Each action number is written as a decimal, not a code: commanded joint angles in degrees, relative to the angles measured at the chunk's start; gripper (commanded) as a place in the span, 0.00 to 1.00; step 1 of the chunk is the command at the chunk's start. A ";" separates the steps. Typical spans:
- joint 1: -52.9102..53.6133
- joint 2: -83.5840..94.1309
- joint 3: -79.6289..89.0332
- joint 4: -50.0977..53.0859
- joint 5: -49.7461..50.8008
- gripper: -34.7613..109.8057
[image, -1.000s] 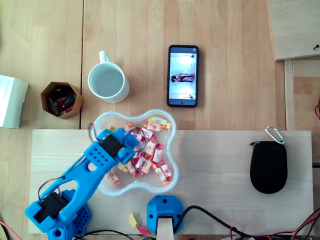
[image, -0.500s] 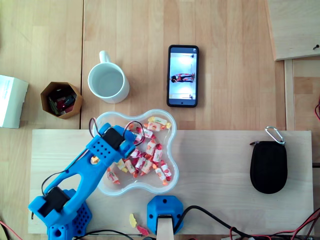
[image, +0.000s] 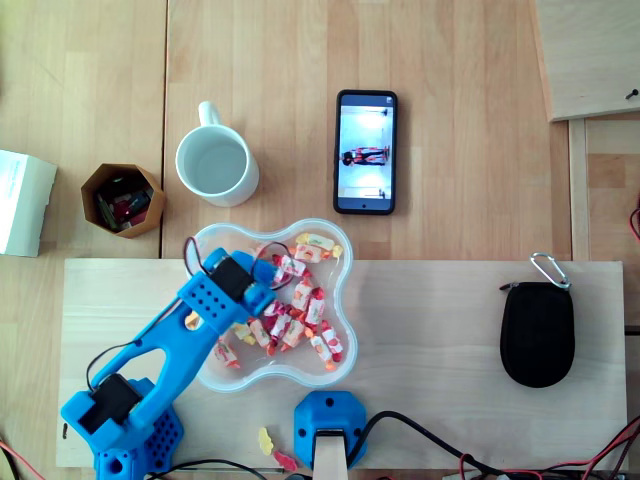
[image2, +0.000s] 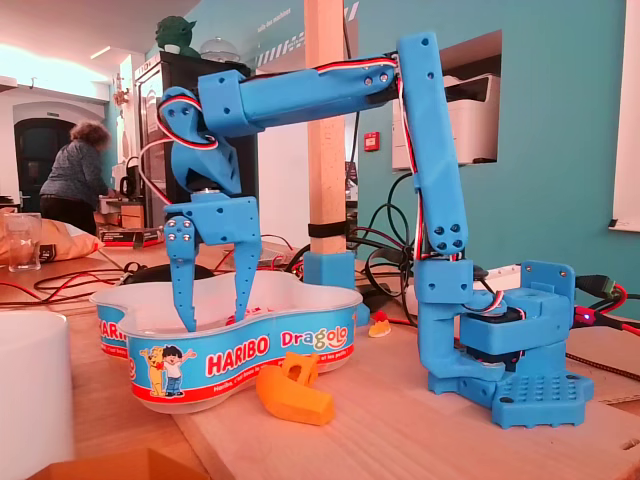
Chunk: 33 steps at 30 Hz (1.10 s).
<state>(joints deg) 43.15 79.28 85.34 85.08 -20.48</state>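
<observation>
My blue gripper points straight down into a white Haribo bowl. Its two fingers stand spread apart and open, tips just below the rim, and I see nothing between them. In the overhead view the gripper hangs over the left half of the bowl, above several wrapped candies in red, white and yellow. The candies directly under the wrist are hidden by the arm.
Behind the bowl stand a white mug, a phone and a brown hexagonal box. A black pouch lies far right on the board. An orange part rests beside the bowl. A person stands far back.
The arm has shifted slightly toward the far side of the bowl and its wrist has turned a little. The candies and everything else stay put.
</observation>
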 joint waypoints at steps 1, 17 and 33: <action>0.70 2.11 -0.97 -2.46 -0.70 0.37; 0.79 2.11 -1.58 -3.25 -0.88 0.38; 0.79 8.44 4.13 -4.04 -0.97 0.38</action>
<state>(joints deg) 42.89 82.00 88.15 81.30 -20.48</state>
